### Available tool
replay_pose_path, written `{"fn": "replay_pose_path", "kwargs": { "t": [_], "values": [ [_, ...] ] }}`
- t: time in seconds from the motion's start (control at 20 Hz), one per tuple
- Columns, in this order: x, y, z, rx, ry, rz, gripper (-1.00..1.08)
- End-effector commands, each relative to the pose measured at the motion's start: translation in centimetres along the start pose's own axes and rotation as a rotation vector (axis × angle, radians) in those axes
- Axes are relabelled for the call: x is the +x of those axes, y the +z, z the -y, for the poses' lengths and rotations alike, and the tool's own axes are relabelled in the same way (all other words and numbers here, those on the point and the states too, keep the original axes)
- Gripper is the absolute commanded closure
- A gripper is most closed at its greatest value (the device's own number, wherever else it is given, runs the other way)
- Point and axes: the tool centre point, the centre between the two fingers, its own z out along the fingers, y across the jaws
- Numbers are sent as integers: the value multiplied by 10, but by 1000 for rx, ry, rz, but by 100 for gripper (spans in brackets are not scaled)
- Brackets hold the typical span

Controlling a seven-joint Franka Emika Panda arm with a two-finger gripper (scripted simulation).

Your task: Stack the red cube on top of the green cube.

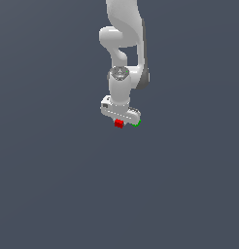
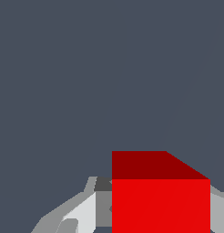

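Exterior view, going from its left to its right: the red cube (image 1: 119, 123) is sitting just under the white gripper (image 1: 122, 118), at the middle of the hand body. The green cube (image 1: 136, 124) is peeking out just beside it to the right, mostly hidden behind the hand, only a sliver showing. The two cubes are lying near each other on the plain grey floor (image 1: 53, 185), apparently not touching.

Wrist view: the red cube (image 2: 160, 200) is filling the space between the grey fingers (image 2: 82, 214), one on each side of it, so the arm is coming straight down over it to get the jaws around its flanks. Whether the pads are pressing the cube yet, cannot tell; no gap is readable. Green cube not visible here.

Judgement: the grasp stage is under way, stacking not yet done. The red cube looks like it is on the floor, but lift-off is not clear from either view.
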Motion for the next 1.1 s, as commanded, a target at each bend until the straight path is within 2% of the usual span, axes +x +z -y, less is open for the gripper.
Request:
{"fn": "replay_pose_path", "kwargs": {
  "t": [0.0,0.4,0.85,0.9,1.05],
  "values": [
    [-22,4,15,0,0,-1,108],
    [-71,16,53,0,1,0,108],
    [-88,20,67,0,1,0,108],
    [-88,20,67,0,1,0,-92],
    [-88,20,67,0,1,0,-92]
  ]
}}
